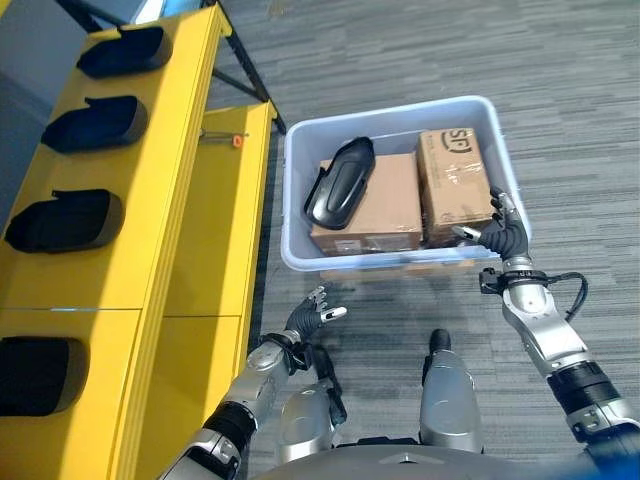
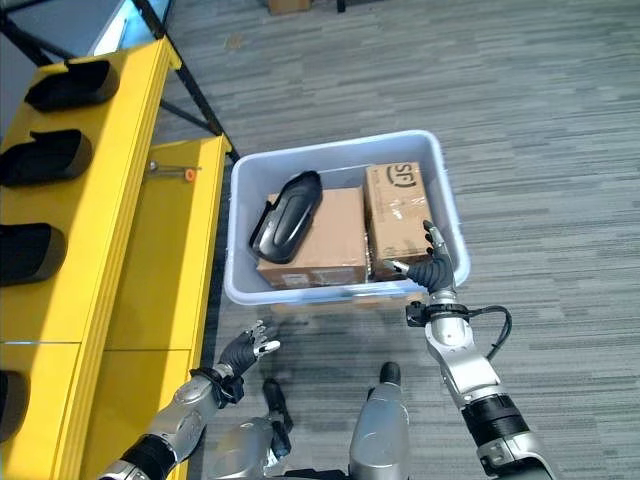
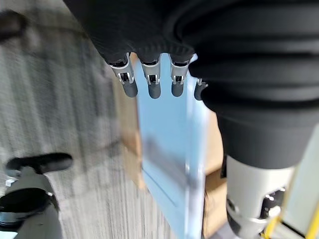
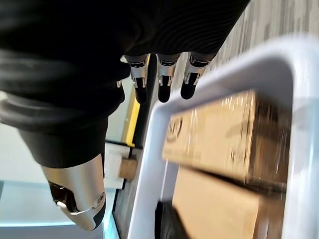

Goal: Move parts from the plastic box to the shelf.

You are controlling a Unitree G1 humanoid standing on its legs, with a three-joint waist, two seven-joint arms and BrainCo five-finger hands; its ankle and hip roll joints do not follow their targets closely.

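Hovering at the near right corner of the plastic box (image 1: 295,190), the right hand (image 1: 500,232) has its fingers loosely spread and holds nothing; its dark tips reach over the rim just beside the smaller cardboard carton (image 1: 455,180), though actual contact cannot be judged. Its own wrist view shows the fingers (image 4: 163,79) straight above the pale rim, apart from it. The left hand (image 1: 308,318) hangs low over the grey carpet floor (image 1: 560,90), short of the box's near wall, fingers relaxed and empty; its wrist view shows the straight fingers (image 3: 153,82) with the pale blue box wall past them. Inside the box a black moulded part (image 1: 340,182) lies tilted across the larger cardboard carton (image 1: 385,210), which sits beside the smaller one. To the left stands the yellow shelf (image 1: 190,150), with black parts (image 1: 65,220) already set in a row along its top level.
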